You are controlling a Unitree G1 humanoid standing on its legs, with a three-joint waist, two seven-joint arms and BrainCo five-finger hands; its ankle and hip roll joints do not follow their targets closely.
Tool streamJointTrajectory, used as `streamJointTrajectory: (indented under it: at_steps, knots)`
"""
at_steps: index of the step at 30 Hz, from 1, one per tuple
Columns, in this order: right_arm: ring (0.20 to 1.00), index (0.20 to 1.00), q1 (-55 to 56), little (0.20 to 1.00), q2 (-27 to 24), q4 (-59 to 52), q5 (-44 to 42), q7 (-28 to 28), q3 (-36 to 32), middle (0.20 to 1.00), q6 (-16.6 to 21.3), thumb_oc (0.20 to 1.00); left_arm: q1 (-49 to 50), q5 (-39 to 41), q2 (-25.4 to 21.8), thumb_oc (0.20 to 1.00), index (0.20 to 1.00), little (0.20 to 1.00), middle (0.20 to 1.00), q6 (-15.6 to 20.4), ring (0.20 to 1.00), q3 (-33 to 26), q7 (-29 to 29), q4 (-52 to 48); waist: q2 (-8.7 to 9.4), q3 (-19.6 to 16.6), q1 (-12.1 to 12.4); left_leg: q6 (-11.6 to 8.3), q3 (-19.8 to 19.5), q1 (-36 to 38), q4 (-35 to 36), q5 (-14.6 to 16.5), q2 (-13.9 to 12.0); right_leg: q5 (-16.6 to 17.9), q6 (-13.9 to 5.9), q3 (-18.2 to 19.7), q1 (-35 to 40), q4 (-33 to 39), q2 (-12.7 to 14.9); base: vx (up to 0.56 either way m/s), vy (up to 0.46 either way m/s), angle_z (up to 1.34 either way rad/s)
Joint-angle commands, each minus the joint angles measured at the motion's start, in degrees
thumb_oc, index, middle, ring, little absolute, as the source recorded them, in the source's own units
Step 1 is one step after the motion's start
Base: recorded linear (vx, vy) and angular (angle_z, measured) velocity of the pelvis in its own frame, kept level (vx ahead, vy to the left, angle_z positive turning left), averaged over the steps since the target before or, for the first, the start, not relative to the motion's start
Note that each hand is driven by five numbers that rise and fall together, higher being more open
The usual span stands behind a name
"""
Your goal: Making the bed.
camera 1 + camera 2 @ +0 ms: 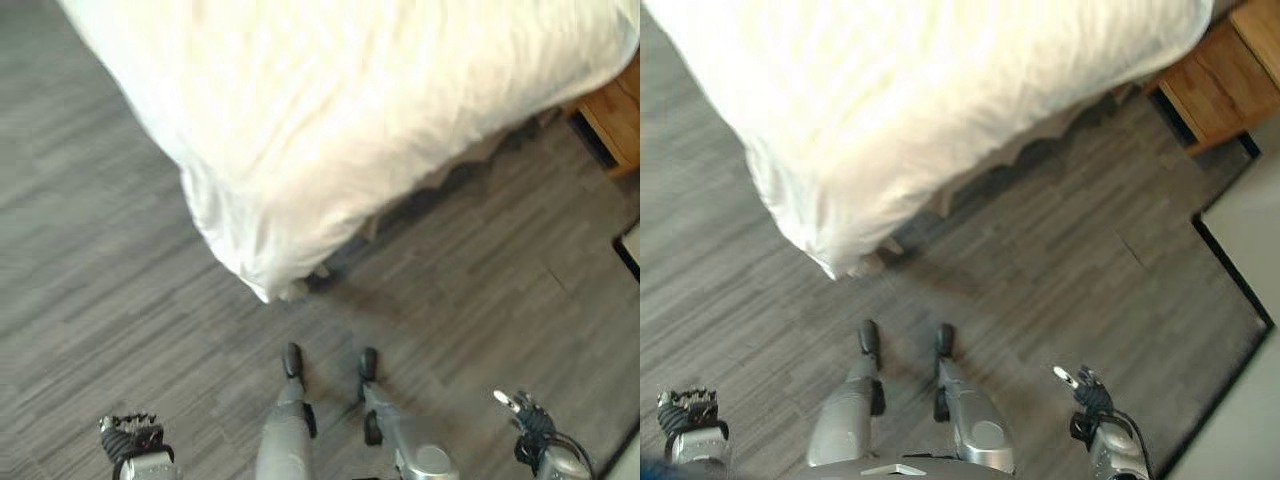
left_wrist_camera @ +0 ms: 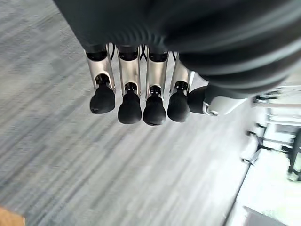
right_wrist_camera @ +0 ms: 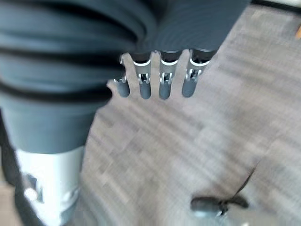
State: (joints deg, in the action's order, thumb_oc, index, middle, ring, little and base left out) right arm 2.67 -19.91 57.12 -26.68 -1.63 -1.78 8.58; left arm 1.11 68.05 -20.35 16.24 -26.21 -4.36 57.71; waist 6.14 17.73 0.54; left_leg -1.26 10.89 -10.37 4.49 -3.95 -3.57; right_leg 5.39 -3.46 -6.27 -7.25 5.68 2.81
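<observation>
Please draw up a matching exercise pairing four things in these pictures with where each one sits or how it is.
Things:
1. white duvet
2. wooden nightstand
3. left hand
4. right hand

Places or states:
A. stands on the floor beyond the bed's far corner, on the robot's right
B. hangs low on the robot's right, holding nothing
C. drapes over the bed's near corner almost to the floor
D. hangs low on the robot's left, over grey floor

Pairs: 1-C, 2-A, 3-D, 4-B

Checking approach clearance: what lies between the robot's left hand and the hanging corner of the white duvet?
Bare grey wood-look floor, seen in the left eye view, separates the left hand from the duvet corner.
</observation>
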Motion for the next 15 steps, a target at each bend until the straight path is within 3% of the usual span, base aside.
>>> streamJointTrajectory:
  at_steps: [1, 6, 15]
  knots:
    - [1.000, 1.000, 0.17, 1.000, -3.62, -0.19, 2.24, 1.63, -3.71, 1.000, 0.48, 1.000, 1.05, -15.38, -2.49, 1.000, 1.000, 1.000, 1.000, 3.51, 1.000, 5.84, 2.74, -8.18, -0.87, -6.44, -0.87, -0.77, -1.42, 2.65, -1.22, -0.54, -0.42, -2.58, -4.82, 0.90, 2.36, -6.06, 5.69, 0.06, -0.004, 0.17]
    - [1.000, 1.000, 0.58, 1.000, -4.00, -1.71, 2.18, 2.50, -6.10, 1.000, 0.24, 1.000, 2.75, -19.60, 1.00, 1.000, 1.000, 1.000, 1.000, 2.98, 1.000, 9.96, 4.30, -17.69, -3.10, -11.43, -1.79, -0.28, -0.83, 7.41, -1.07, 0.39, -0.04, -2.55, -5.08, 1.15, 6.11, -6.42, 6.47, 0.08, -0.013, 0.00]
    - [1.000, 1.000, 2.98, 1.000, -3.33, -2.79, 0.98, 4.85, -9.09, 1.000, 0.28, 1.000, 2.28, -20.74, 4.80, 1.000, 1.000, 1.000, 1.000, 2.29, 1.000, 15.61, 4.63, -24.95, -4.87, -16.39, -5.19, 0.00, 2.10, 13.10, 0.04, 1.99, 0.25, -2.26, -5.79, 3.83, 9.04, -5.76, 7.24, 0.06, -0.006, -0.17]
